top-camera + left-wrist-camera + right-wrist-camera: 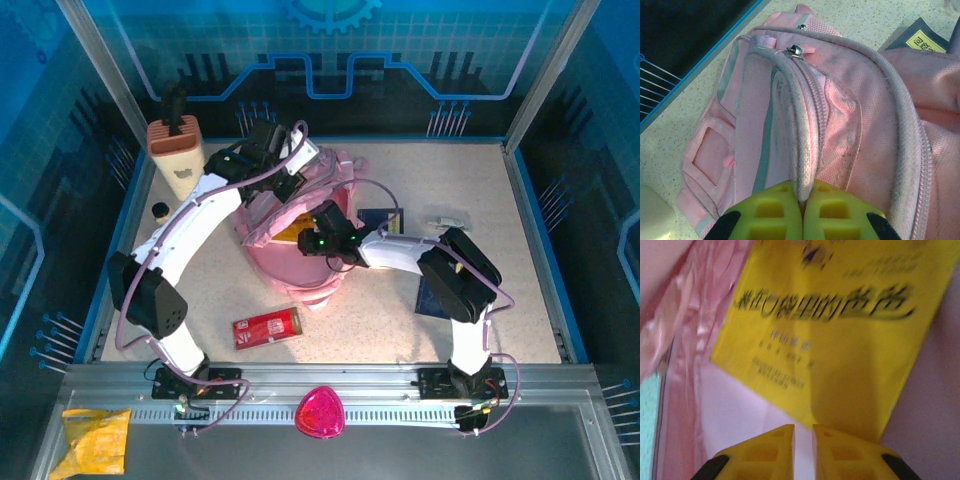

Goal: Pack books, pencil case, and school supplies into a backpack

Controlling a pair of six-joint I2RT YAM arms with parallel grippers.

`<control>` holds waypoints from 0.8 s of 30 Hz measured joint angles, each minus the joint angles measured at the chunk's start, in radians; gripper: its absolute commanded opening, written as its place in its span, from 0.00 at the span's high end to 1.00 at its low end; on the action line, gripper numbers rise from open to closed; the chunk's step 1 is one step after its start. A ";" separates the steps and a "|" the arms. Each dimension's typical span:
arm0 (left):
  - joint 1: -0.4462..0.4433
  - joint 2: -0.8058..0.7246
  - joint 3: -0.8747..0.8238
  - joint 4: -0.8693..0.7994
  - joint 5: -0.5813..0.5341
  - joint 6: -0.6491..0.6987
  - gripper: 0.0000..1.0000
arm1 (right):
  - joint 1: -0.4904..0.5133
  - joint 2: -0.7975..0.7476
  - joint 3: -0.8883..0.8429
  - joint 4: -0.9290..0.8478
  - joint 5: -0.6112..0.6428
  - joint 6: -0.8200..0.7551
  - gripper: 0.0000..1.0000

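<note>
The left gripper point(802, 212) clamps the piping beside a zip point(801, 145) of the backpack point(865, 110); the right gripper point(804, 440), barely parted and empty, has the yellow book point(840, 340) straight ahead, inside.

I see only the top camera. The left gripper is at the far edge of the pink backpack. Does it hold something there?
Observer: Yes. The left gripper is shut on the pale piping beside a zip of the backpack.
Operator: And the yellow book near the right gripper, is it gripped?
Observer: No. The right gripper has its jaws slightly apart with nothing between them; the yellow book lies beyond the fingertips.
Operator: What is around the book?
Observer: Shiny pink lining, so it sits inside the bag.
</note>
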 measured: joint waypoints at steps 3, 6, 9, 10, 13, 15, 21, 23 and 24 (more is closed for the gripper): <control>0.011 -0.003 -0.002 0.000 0.013 0.006 1.00 | -0.024 -0.014 -0.011 0.016 0.021 -0.009 0.82; 0.020 -0.004 -0.002 -0.003 0.029 0.011 1.00 | -0.019 -0.083 -0.081 0.040 0.012 -0.022 0.79; 0.025 -0.004 -0.002 -0.016 0.039 0.023 1.00 | 0.006 -0.197 -0.184 0.064 -0.006 -0.038 0.76; 0.026 -0.004 -0.002 -0.022 0.043 0.024 1.00 | 0.014 -0.241 -0.216 0.066 -0.012 -0.037 0.74; 0.026 -0.008 -0.027 -0.024 0.050 0.022 1.00 | 0.025 -0.391 -0.300 0.031 -0.023 -0.034 0.68; 0.026 -0.016 -0.061 -0.020 0.055 0.019 1.00 | 0.023 -0.487 -0.333 -0.012 -0.015 -0.032 0.64; 0.026 -0.055 -0.160 0.000 0.073 -0.025 0.67 | -0.019 -0.714 -0.380 -0.204 0.012 -0.032 0.49; 0.024 -0.082 -0.178 0.000 0.080 -0.072 0.64 | -0.063 -0.779 -0.389 -0.283 0.019 -0.032 0.43; 0.020 -0.095 -0.181 0.002 0.083 -0.092 0.60 | -0.087 -0.801 -0.393 -0.313 0.018 -0.032 0.41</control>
